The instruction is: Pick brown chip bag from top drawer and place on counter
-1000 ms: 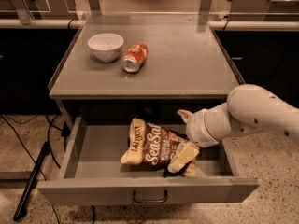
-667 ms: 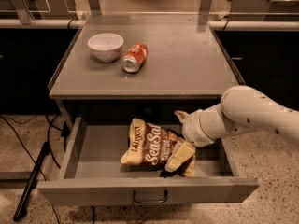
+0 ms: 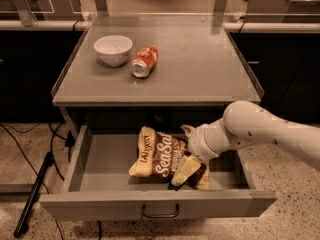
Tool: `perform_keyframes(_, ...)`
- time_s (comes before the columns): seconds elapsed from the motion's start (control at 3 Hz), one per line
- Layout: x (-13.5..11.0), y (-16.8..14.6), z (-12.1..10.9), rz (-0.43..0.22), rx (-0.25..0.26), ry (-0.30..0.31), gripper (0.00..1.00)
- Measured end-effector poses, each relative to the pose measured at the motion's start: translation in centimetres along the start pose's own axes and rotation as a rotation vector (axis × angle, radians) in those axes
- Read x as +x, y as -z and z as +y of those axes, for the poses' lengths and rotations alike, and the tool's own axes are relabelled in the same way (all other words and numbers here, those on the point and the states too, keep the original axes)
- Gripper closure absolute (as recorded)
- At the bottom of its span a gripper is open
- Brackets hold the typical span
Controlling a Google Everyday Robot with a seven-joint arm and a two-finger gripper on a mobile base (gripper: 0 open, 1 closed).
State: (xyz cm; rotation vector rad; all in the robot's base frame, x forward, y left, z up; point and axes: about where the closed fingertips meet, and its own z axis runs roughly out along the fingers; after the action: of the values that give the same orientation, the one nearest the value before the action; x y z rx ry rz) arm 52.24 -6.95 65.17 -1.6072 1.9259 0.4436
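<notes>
The brown chip bag [image 3: 159,156] lies flat in the open top drawer [image 3: 105,159], its "Sea Salt" lettering facing up. My gripper [image 3: 186,150] reaches in from the right and is down at the bag's right end. It is open, with one pale finger [image 3: 182,170] in front of the bag and the other [image 3: 188,130] behind it, so the jaws straddle that end. The bag's right end is partly hidden by the wrist. The counter [image 3: 195,74] is above the drawer.
A white bowl [image 3: 113,49] and a red soda can [image 3: 144,61] lying on its side are on the counter's back left. Low clear guards run along the counter's sides. The drawer's front panel has a dark handle [image 3: 160,213]. A dark pole [image 3: 32,194] leans at the left.
My arm and gripper have shifted a little to the left, further over the bag's right end. The bag has stayed in the drawer.
</notes>
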Motion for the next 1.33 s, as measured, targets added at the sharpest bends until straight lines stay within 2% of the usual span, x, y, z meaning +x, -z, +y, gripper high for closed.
perform_keyframes(0.33,0.8,-1.8,0.14,0.006,-0.018,0.009,0.0)
perform_keyframes(1.0,0.8,-1.82,0.15,0.006,-0.018,0.008,0.5)
perform_keyframes(1.33,0.8,-1.82,0.15,0.006,-0.018,0.008,0.72)
